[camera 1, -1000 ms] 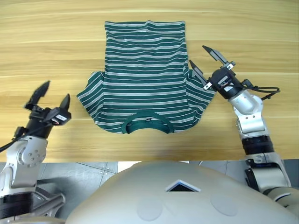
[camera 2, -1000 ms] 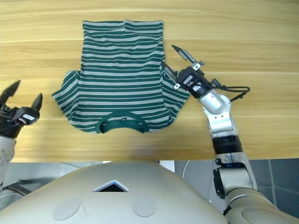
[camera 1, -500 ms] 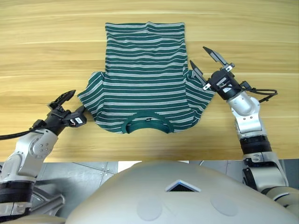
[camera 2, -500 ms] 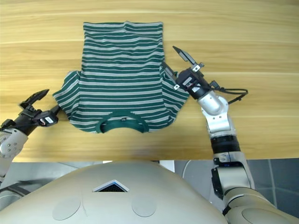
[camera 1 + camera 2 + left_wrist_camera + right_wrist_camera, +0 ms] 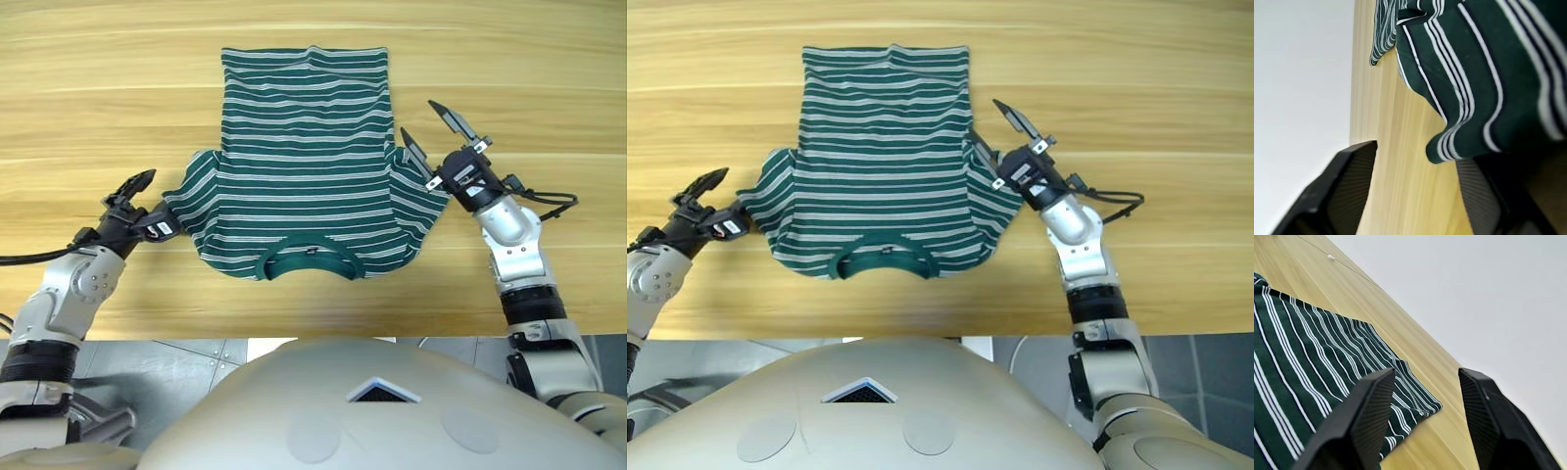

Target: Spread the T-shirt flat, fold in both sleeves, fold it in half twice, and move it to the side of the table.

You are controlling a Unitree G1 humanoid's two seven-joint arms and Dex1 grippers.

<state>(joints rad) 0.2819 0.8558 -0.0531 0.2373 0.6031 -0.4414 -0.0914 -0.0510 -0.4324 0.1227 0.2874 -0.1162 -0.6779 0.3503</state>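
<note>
A green T-shirt (image 5: 304, 157) with white stripes lies flat on the wooden table (image 5: 88, 88), collar toward me and hem at the far side. Both short sleeves stick out a little. My left gripper (image 5: 162, 202) is open at the edge of the left sleeve (image 5: 191, 191). In the left wrist view the sleeve hem (image 5: 1459, 127) hangs between the two dark fingers (image 5: 1347, 191). My right gripper (image 5: 417, 117) is open, tilted up over the right sleeve (image 5: 416, 196), its lower finger well above the cloth. The right wrist view looks between its fingers (image 5: 1371, 411) at the striped cloth (image 5: 1308, 352).
Bare wood stretches left (image 5: 686, 117) and right (image 5: 1156, 117) of the shirt and beyond its hem. The table's near edge (image 5: 294, 338) runs just below the collar, with grey floor beneath it.
My left arm has swung in from the left, bringing its open gripper up to the left sleeve edge. The right gripper has barely moved.
</note>
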